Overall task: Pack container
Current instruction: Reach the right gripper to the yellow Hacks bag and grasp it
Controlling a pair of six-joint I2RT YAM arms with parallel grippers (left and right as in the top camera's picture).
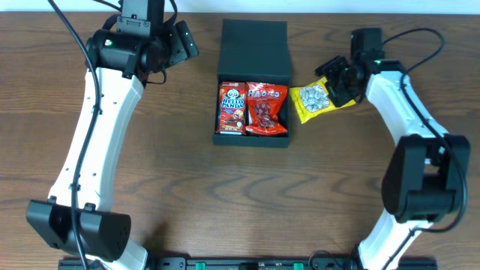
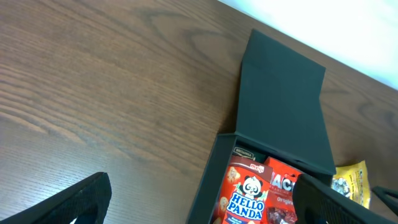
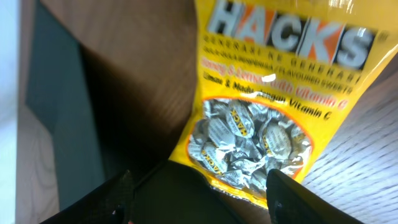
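Observation:
The dark teal container (image 1: 253, 45) stands open at the table's back centre, its flap lid lying flat behind it. Inside lie a red Hello Panda packet (image 1: 232, 109) and a red Hacks packet (image 1: 267, 109). A yellow Hacks sweet packet (image 1: 315, 100) lies on the table just right of the container. My right gripper (image 1: 335, 81) is open, above the yellow packet. My left gripper (image 1: 182, 39) is open and empty, above the table left of the container (image 2: 283, 93); in its wrist view its fingers (image 2: 205, 205) frame the Hello Panda packet (image 2: 249, 193).
The brown wooden table (image 1: 165, 187) spreads around the container. A white wall edge (image 2: 348, 25) runs behind the table. Both arm bases stand at the front edge, left (image 1: 75, 225) and right (image 1: 420, 187).

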